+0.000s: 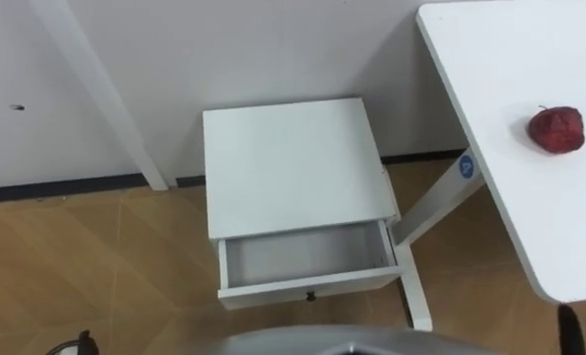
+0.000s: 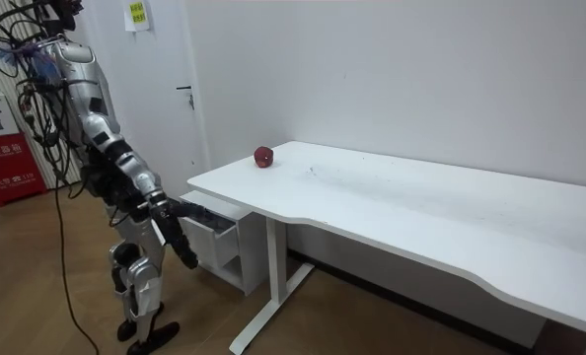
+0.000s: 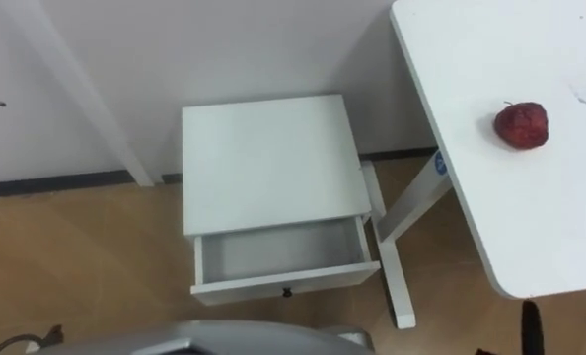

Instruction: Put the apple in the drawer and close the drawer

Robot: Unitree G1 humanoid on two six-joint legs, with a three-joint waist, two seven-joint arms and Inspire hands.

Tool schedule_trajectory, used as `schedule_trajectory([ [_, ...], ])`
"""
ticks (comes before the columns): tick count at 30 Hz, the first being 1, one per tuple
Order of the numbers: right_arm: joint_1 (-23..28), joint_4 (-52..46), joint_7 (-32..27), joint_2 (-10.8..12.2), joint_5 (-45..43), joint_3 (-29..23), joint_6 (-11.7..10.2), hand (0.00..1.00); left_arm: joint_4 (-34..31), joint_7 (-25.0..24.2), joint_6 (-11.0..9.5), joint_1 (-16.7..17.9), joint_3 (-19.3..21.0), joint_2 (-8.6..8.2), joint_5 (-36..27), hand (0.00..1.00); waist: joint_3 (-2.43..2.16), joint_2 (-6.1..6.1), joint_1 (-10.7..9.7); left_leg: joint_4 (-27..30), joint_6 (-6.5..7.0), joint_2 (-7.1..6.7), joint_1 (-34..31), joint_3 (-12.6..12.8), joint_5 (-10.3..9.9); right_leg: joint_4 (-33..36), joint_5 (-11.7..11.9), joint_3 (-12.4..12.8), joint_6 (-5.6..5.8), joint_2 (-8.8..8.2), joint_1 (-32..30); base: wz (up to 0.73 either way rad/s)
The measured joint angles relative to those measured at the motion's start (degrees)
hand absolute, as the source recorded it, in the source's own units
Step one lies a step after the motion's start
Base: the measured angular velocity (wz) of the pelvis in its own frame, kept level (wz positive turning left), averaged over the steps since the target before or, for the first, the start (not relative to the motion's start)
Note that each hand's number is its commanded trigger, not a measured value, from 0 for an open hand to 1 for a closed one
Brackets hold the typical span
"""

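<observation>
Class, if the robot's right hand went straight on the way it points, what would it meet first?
The right hand slants down to the right of the open drawer: likely the floor first; depth is unclear.

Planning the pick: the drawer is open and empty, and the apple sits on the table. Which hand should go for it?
Right, likely. The apple lies on the white table, which stands to the robot's right of the open drawer. The right hand shows just below that table's near edge.
</observation>
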Motion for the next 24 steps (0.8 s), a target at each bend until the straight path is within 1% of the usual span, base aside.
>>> schedule_trajectory([
  [1, 0.0, -1.8, -0.9, 0.0, 0.6, -0.3, -0.3, 0.0, -0.8, 0.0, 0.0, 0.3, 0.0, 0.0, 0.0, 0.0, 0.01, 0.02, -0.2, 0.0, 0.0, 0.0, -0.1, 0.0, 0.0, 0.0, 0.0, 0.0, 0.0, 0.0, -0.1, 0.0],
  [2, -0.3, -4.2, -2.2, -0.3, 1.0, -0.3, -1.1, 0.0, -2.1, 0.0, 0.0, 0.9, 0.0, 0.18, 0.0, 0.0, -0.01, 0.04, -0.4, 0.2, 0.01, 0.04, -0.6, 0.0, 0.0, 0.3, 0.0, 0.0, 0.0, -0.01, -0.7, 0.0],
  [3, -1.1, -5.1, -3.2, -1.1, 1.1, -0.4, -2.0, 0.0, -2.8, 0.0, 0.0, 1.1, 0.0, 0.47, 0.0, 0.0, -0.17, 0.28, -0.5, 0.3, 0.02, 0.05, -1.0, 0.0, 0.0, 0.4, 0.0, 0.0, 0.0, -0.02, -1.1, 0.0],
  [5, -1.5, -7.3, -5.9, -1.7, 1.2, -1.0, -2.8, 0.0, -4.1, 0.0, 0.0, 1.3, 0.0, 0.62, 0.0, 0.0, 0.05, -0.24, -0.6, 0.5, 0.04, 0.06, -1.6, 0.0, 0.0, 0.4, 0.0, 0.0, 0.01, -0.02, -1.6, 0.0],
  [6, -1.5, -8.9, -7.8, -1.9, 1.4, -2.1, -2.9, 0.0, -4.9, -0.1, -0.1, 1.2, 0.0, 0.62, 0.0, 0.0, 0.03, -0.39, -0.6, 0.5, 0.04, 0.06, -1.6, 0.0, 0.0, 0.4, 0.0, 0.0, 0.01, -0.03, -1.7, 0.0],
  [7, -1.5, -9.6, -8.7, -2.1, 1.5, -2.6, -3.1, 0.0, -5.3, -0.1, -0.1, 1.2, 0.1, 0.62, 0.0, 0.0, 0.13, -0.44, -0.5, 0.5, 0.04, 0.06, -1.6, 0.0, 0.0, 0.4, 0.0, 0.0, 0.01, -0.02, -1.7, 0.0],
  [8, -1.5, -11.3, -10.4, -2.5, 1.4, -2.9, -4.0, 0.0, -5.8, -0.2, -0.1, 1.1, 0.2, 0.62, 0.0, 0.0, 0.17, -0.29, -0.5, 0.5, 0.04, 0.06, -1.7, 0.0, 0.0, 0.4, 0.0, -0.1, 0.01, -0.04, -1.7, 0.0],
  [10, -1.6, -15.5, -12.8, -2.6, 0.2, -4.3, -4.8, 0.0, -6.0, -0.2, -0.4, 1.3, 0.7, 0.66, 0.1, 0.0, 0.18, -0.25, -0.7, 0.5, 0.04, 0.06, -1.8, 0.1, 0.0, 0.4, 0.0, -0.1, 0.04, -0.04, -1.6, 0.0],
  [12, -1.1, -22.2, -16.1, -2.9, -4.2, -4.7, -5.8, 0.0, -7.1, -0.3, -0.8, 1.4, 0.8, 0.62, 0.0, 0.0, 0.2, -0.41, -0.8, 0.4, 0.03, 0.08, -1.9, 0.0, 0.0, 0.4, 0.0, 0.0, 0.05, 0.01, -1.6, 0.0],
  [13, -1.2, -23.7, -17.0, -3.0, -5.8, -4.7, -6.2, 0.0, -7.3, -0.3, -1.0, 1.3, 0.9, 0.59, 0.0, 0.0, 0.22, -0.45, -0.8, 0.4, 0.03, 0.09, -2.0, 0.0, 0.0, 0.4, 0.0, 0.0, 0.05, 0.03, -1.6, 0.0],
  [14, -1.3, -26.6, -18.6, -3.6, -9.1, -4.7, -6.7, 0.0, -7.3, -0.4, -1.4, 1.2, 0.9, 0.59, 0.0, 0.0, 0.25, -0.53, -0.8, 0.4, 0.03, 0.1, -2.1, 0.0, 0.0, 0.4, 0.0, 0.1, 0.05, 0.03, -1.8, 0.0],
  [16, -1.6, -30.4, -21.1, -5.0, -14.6, -4.7, -6.8, 0.0, -7.4, -0.4, -1.7, 1.2, 0.9, 0.6, 0.1, 0.0, 0.23, -0.65, -0.9, 0.3, 0.03, 0.09, -2.1, -0.1, 0.0, 0.3, 0.0, 0.6, 0.05, 0.08, -1.8, 0.0],
  [18, -1.7, -34.4, -23.9, -6.5, -23.1, -4.4, -7.3, 0.0, -7.3, -0.4, -1.7, 1.5, 0.9, 0.6, 0.0, 0.0, 0.26, -0.82, -0.6, 0.2, 0.01, 0.09, -2.1, -0.2, 0.1, 0.3, 0.0, 0.6, 0.05, 0.09, -1.8, 0.0],
  [19, -1.7, -35.2, -24.5, -6.7, -25.1, -4.0, -7.5, 0.0, -7.3, -0.4, -1.7, 1.6, 0.8, 0.6, 0.1, 0.0, 0.26, -0.78, -0.4, 0.2, 0.0, 0.1, -2.1, -0.1, 0.1, 0.3, 0.0, 0.6, 0.05, 0.1, -1.8, 0.0],
  [20, -1.6, -36.8, -25.5, -6.8, -29.8, -2.2, -8.4, 0.0, -7.3, -0.3, -1.7, 2.1, 0.2, 0.67, 0.0, 0.0, 0.22, -0.73, -0.4, 0.2, -0.01, 0.13, -2.2, 0.0, 0.1, 0.3, 0.0, 0.7, 0.05, 0.11, -1.9, -0.05],
  [21, -1.6, -38.4, -26.1, -6.9, -33.6, -0.3, -8.7, 0.0, -7.3, -0.4, -1.7, 2.1, -0.8, 0.67, 0.0, 0.0, 0.17, -0.82, -0.4, 0.3, -0.04, 0.14, -2.6, 0.1, 0.1, 0.3, 0.0, 1.0, 0.05, 0.11, -2.5, -0.05],
  [22, -1.6, -38.8, -26.1, -6.9, -35.3, 0.5, -8.7, 0.0, -7.3, -0.4, -1.7, 2.1, -1.3, 0.67, 0.0, 0.0, 0.16, -0.71, -0.4, 0.4, -0.04, 0.14, -2.6, 0.1, 0.1, 0.3, 0.0, 1.3, 0.05, 0.09, -2.5, 0.0],
  [23, -1.7, -38.9, -26.4, -7.0, -38.4, 2.2, -8.7, 0.0, -7.3, -0.3, -1.8, 2.0, -2.0, 0.67, -0.1, 0.0, 0.39, -1.03, -0.2, 0.5, -0.08, 0.14, -2.7, 0.1, 0.2, 0.3, 0.0, 1.4, 0.05, 0.08, -2.5, 0.0],
  [24, -1.7, -39.2, -26.4, -7.0, -41.1, 3.7, -8.5, 0.0, -7.3, -0.4, -1.8, 1.8, -2.8, 0.64, -0.1, 0.0, 0.37, -1.22, 0.1, 0.5, -0.1, 0.14, -2.6, 0.1, 0.2, 0.3, 0.0, 1.4, 0.05, 0.02, -2.5, 0.0],
])
